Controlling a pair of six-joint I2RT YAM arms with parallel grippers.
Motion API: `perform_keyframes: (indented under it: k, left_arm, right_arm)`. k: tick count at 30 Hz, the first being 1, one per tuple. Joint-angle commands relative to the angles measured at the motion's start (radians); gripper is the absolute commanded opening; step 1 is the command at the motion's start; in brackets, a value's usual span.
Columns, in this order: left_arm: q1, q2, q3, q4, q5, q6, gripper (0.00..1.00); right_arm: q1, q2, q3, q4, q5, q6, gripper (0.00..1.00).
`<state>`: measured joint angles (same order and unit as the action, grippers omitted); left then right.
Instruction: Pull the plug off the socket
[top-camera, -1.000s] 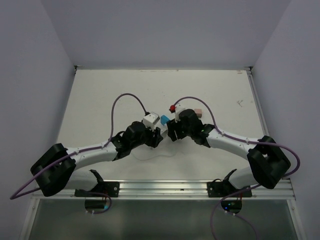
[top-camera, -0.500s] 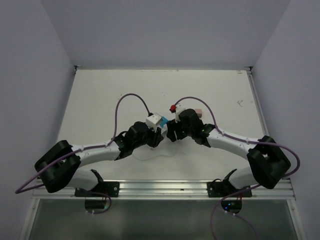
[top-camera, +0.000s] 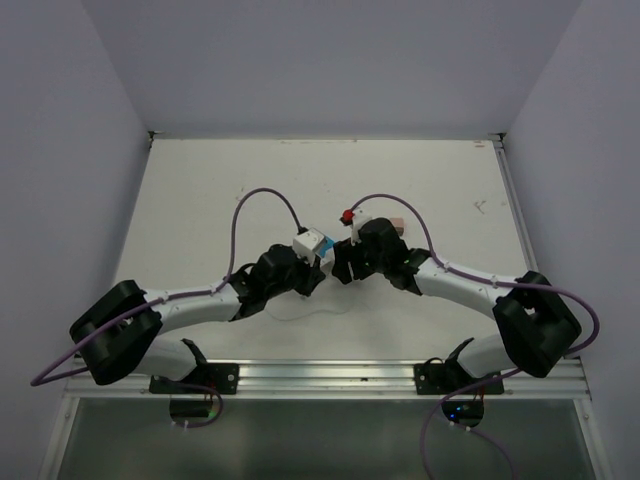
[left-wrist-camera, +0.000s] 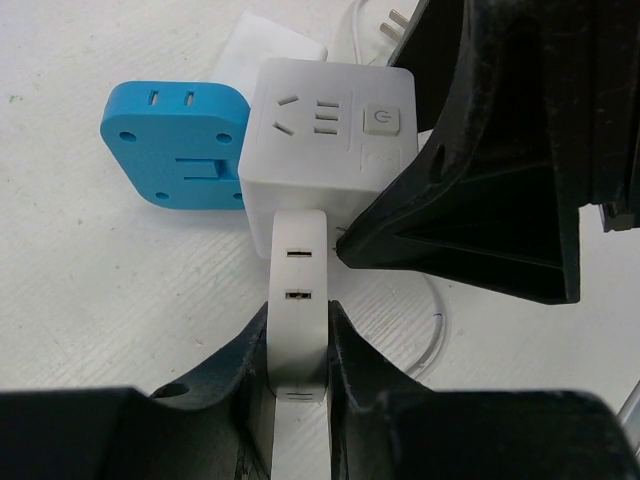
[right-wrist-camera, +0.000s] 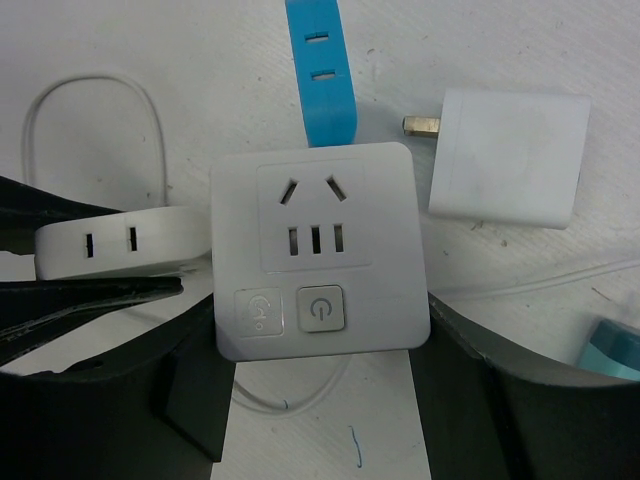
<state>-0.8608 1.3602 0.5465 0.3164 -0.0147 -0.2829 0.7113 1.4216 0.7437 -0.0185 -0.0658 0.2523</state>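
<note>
Plug (left-wrist-camera: 298, 300) and socket (left-wrist-camera: 325, 140), perhaps farther right

The left arm (top-camera: 190, 305) and right arm (top-camera: 465, 285) stretch low and forward, wrists turned inward, so the grippers face each other nose to nose. The left gripper (left-wrist-camera: 297, 335) has its jaws pinched on the plug (left-wrist-camera: 298, 265). The right gripper (right-wrist-camera: 320, 385) has its jaws clamped across the socket (right-wrist-camera: 315, 260).
</note>
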Motion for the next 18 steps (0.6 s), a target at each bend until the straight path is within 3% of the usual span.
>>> perform_keyframes:
  k: [1, 18]
  left_arm:
    - [-0.004, -0.048, -0.013, 0.055, -0.025, 0.013, 0.0]
    - [-0.006, -0.223, -0.089, -0.048, -0.062, -0.002, 0.0]
  right_arm:
    - [-0.024, 0.007, -0.012, 0.081, 0.021, 0.018, 0.0]
    - [-0.067, 0.074, -0.02, 0.028, 0.113, -0.016, 0.0]
